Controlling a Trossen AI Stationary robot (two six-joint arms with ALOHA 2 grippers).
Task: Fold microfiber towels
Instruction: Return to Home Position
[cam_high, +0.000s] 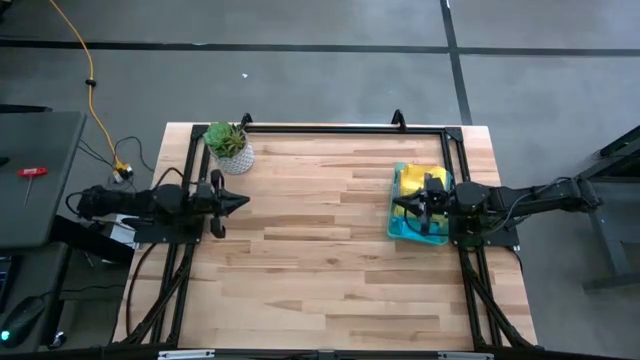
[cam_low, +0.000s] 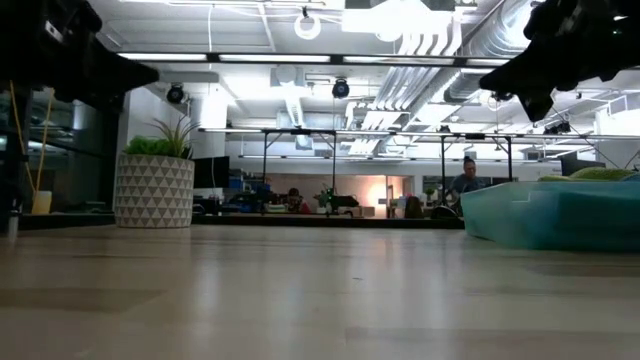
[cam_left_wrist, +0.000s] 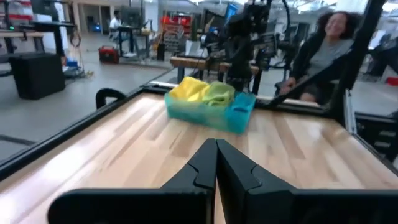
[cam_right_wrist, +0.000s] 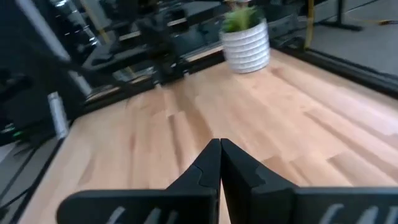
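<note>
The microfiber towels (cam_high: 416, 181) lie piled in a translucent green tray (cam_high: 404, 227) at the table's right side; yellow (cam_left_wrist: 188, 89) and lime green (cam_left_wrist: 218, 93) cloth shows over its rim. My right gripper (cam_high: 399, 207) hangs shut above the tray, pointing toward the table's left side and holding nothing. My left gripper (cam_high: 244, 203) is shut at the table's left side, pointing level toward the tray across bare wood. In both wrist views the fingertips (cam_left_wrist: 216, 145) (cam_right_wrist: 219, 144) meet with nothing between them.
A small potted plant (cam_high: 229, 146) in a white patterned pot stands at the far left, just beyond my left gripper. A black frame (cam_high: 340, 128) borders the table's far and side edges. Bare wood (cam_high: 320, 250) lies between the arms. A person (cam_left_wrist: 329, 43) sits beyond the table's right side.
</note>
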